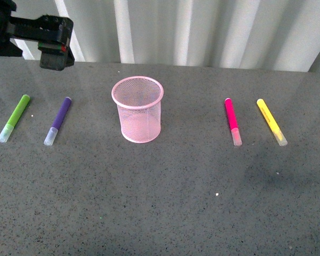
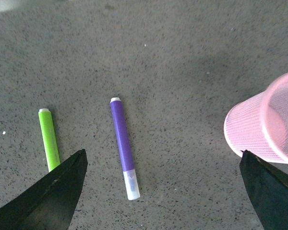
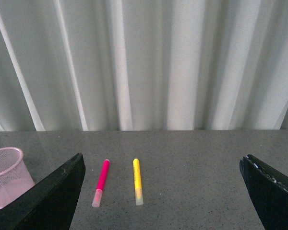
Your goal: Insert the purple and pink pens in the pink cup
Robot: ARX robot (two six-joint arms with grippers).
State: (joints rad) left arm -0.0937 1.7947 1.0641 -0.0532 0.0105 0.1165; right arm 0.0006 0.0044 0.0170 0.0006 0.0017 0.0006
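Jaws gape wide and empty on our left gripper and right gripper; purple pen lies below left's gap, axis across the closing line.

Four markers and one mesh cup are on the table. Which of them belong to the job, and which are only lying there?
Belong to the job:
purple pen
pink pen
pink cup

Only lying there:
green marker, beside the purple pen
yellow marker, beside the pink pen
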